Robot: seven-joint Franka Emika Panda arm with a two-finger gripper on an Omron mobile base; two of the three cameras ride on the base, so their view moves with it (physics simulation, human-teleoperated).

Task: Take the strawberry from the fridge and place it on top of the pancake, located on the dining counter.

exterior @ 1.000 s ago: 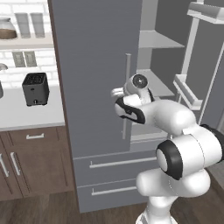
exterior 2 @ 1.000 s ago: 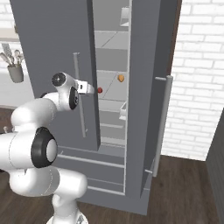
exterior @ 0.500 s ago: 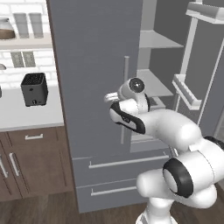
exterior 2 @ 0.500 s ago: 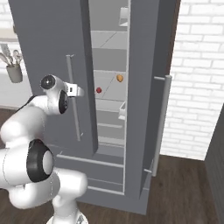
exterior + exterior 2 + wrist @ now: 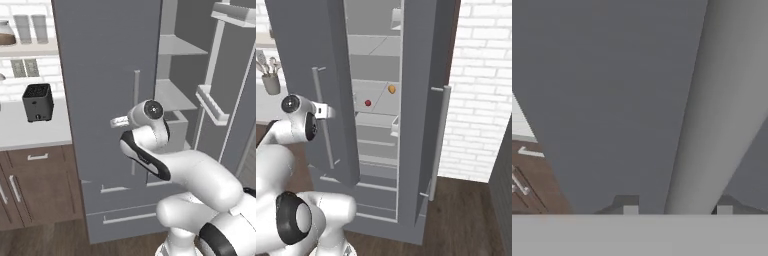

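The gripper (image 5: 677,209) has its two fingertips spread to either side of the bar handle (image 5: 712,125) of the fridge's left door (image 5: 100,90), with a gap showing on each side, so it pinches nothing. Apart from the handle, nothing else is close to the fingertips. The risk nearest to hand is the fingers snagging that handle if the arm swings sideways instead of backing straight off. Beyond the handle, the left door's free edge (image 5: 341,95) stands between the hand and the fridge (image 5: 421,100) interior; a direct reach could strike it. Farthest in, the strawberry (image 5: 368,103) sits on a middle shelf (image 5: 376,115), near an orange-tan item (image 5: 391,89), possibly another fruit. Being small and round, the strawberry may roll away from a careless approach.
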